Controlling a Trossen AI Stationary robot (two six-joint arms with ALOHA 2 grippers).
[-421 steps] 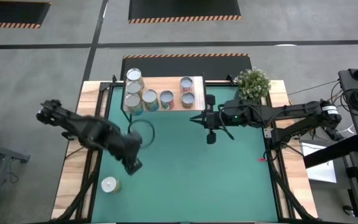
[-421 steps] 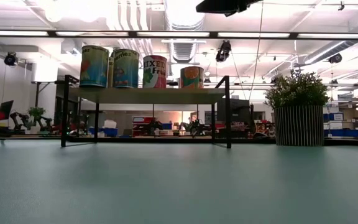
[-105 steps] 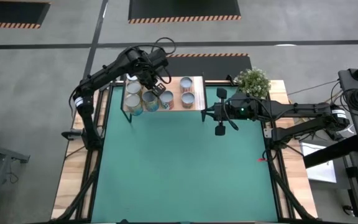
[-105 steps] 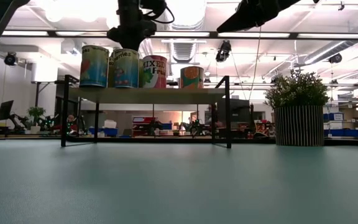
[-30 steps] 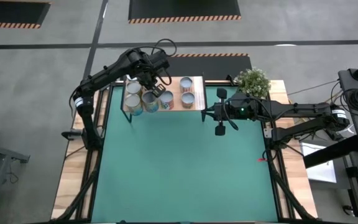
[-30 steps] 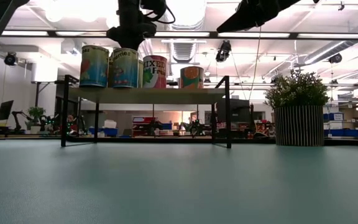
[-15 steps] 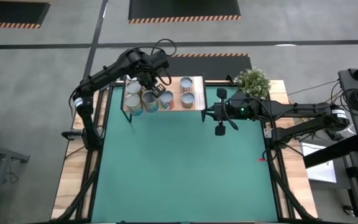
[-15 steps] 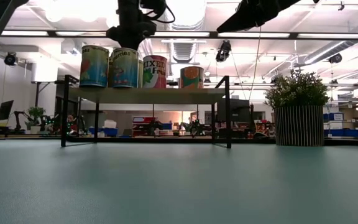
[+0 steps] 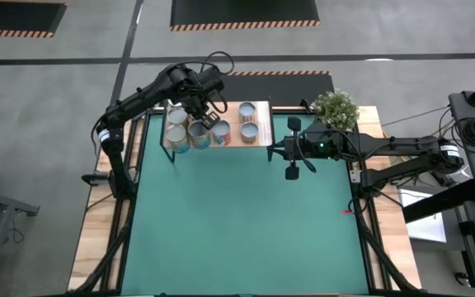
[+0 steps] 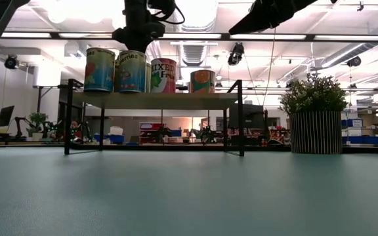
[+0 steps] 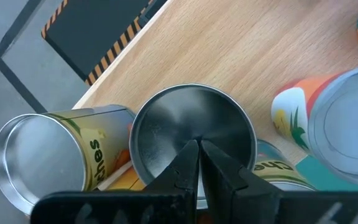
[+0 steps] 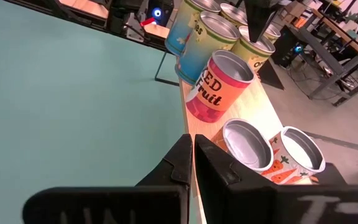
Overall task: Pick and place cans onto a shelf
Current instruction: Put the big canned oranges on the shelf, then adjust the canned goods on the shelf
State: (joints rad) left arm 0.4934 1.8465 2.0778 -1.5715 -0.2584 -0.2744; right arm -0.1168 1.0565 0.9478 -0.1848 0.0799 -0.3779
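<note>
Fingers of the left gripper (image 11: 199, 163) pressed together, empty, above a silver-topped can (image 11: 194, 145) on the shelf (image 9: 258, 111) at the worktop's (image 9: 246, 223) far edge. Right gripper (image 12: 189, 160) likewise clenched on nothing, beside the shelf's end, with further cans (image 9: 249, 132) there.

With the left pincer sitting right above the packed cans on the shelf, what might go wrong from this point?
The left pincer, fingers shut, hovers just over a silver-topped can that stands tight among its neighbours; any sideways drift while pulling away may knock it or the yellow can beside it. The cans crowd one end of the shelf, close to its edge, so a nudged one might fall off. The right pincer waits beside the shelf's other end.
</note>
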